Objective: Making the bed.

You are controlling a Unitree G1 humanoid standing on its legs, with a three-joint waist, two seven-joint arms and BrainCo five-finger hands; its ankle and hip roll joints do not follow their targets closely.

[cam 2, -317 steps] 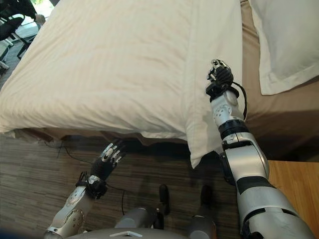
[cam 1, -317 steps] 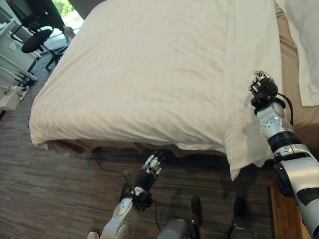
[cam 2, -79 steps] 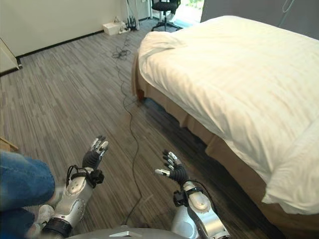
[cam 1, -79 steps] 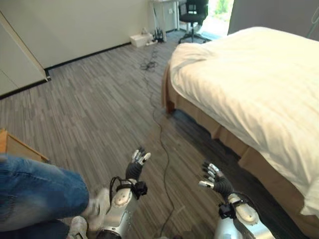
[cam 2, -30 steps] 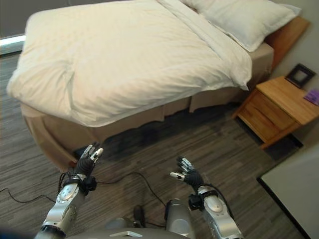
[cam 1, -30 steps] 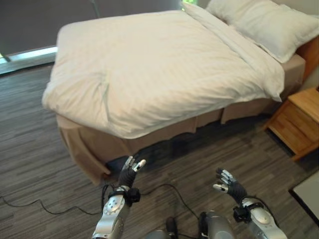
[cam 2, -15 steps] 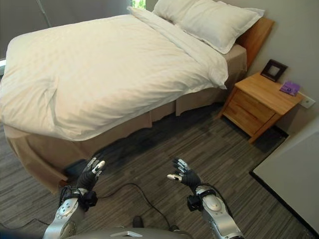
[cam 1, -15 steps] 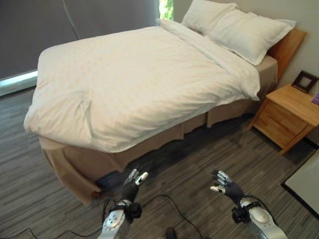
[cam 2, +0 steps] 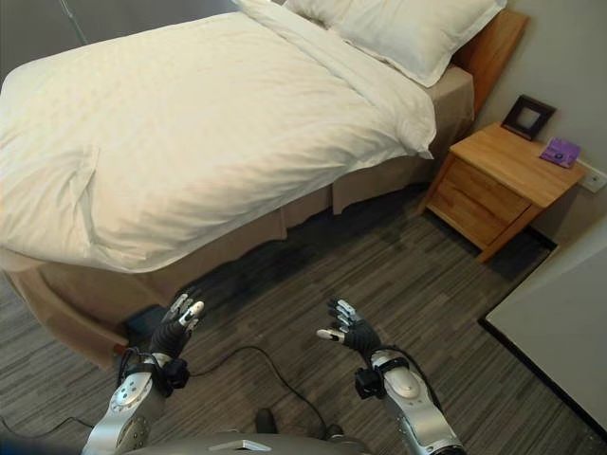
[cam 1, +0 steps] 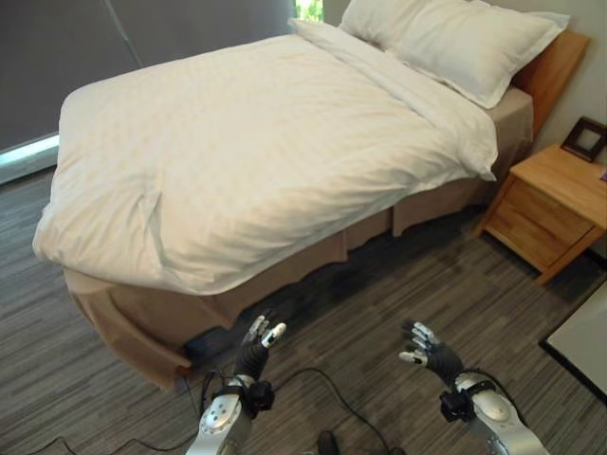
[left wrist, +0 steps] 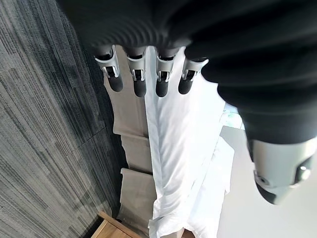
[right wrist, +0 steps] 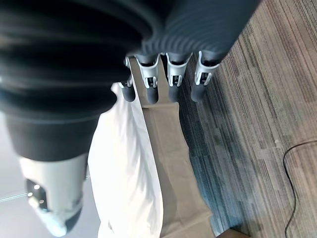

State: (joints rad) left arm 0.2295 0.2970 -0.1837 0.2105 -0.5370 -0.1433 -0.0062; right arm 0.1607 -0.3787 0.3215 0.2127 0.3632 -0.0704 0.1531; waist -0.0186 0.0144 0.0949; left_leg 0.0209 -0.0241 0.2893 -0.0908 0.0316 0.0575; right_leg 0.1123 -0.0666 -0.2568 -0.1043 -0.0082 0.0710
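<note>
Fingers (left wrist: 140,85) of the left hand (cam 1: 252,355) are seen straight and spread, with nothing held; those of the right hand (cam 1: 429,354) are likewise relaxed and empty. Both hands are raised over the grey striped floor (cam 1: 455,294), well apart from each other and short of the bed (cam 1: 266,152). A white duvet (cam 1: 247,133) is spread across the bed, its edge hanging over a tan skirt (cam 1: 285,280) along the near side, with a small fold seen at the near corner. Two white pillows (cam 1: 455,38) are laid at the head, against a wooden headboard (cam 1: 553,64). A wooden nightstand (cam 2: 503,185) is placed just beside the bed, and a dark picture frame (cam 2: 527,117) and a small purple item (cam 2: 561,151) are carried on it.
</note>
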